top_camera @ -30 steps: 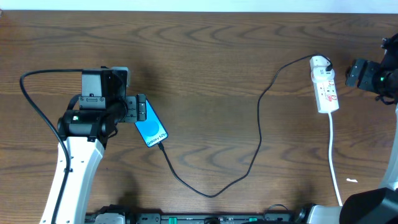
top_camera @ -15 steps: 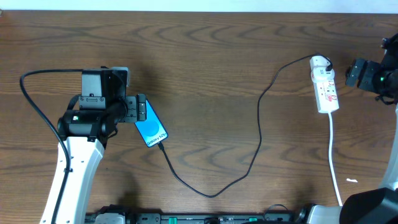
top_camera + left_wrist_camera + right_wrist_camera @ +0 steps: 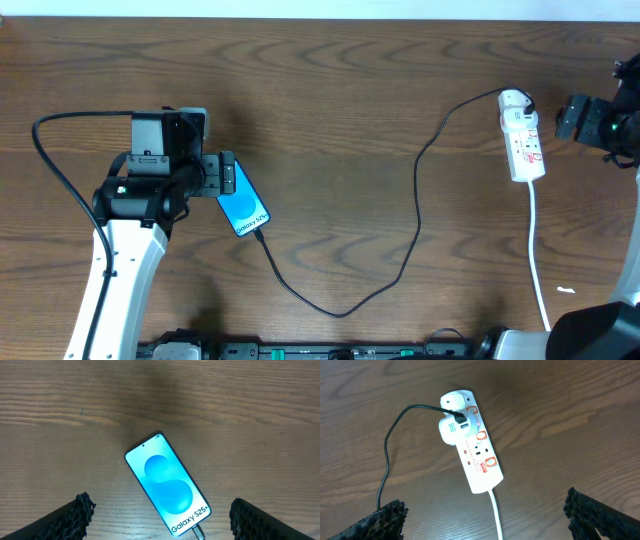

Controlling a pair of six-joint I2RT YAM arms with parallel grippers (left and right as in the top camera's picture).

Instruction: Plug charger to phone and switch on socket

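Observation:
The phone (image 3: 243,207) lies flat and askew on the wooden table, blue screen up, with the "Galaxy S25+" end nearest me. My left gripper (image 3: 161,501) hovers open over the phone's upper end, a finger on either side and touching nothing. The charger (image 3: 416,200) is a thin black cable, and its small plug (image 3: 198,533) sits in the phone's lower edge. From there the cable loops across the table to a white plug (image 3: 454,407) in the white socket (image 3: 523,140). My right gripper (image 3: 482,507) is open just right of the socket (image 3: 475,455), holding nothing.
The socket's white cord (image 3: 537,250) runs down to the table's front edge. A small white scrap (image 3: 566,291) lies right of it. The left arm's thick black cable (image 3: 45,150) arcs at far left.

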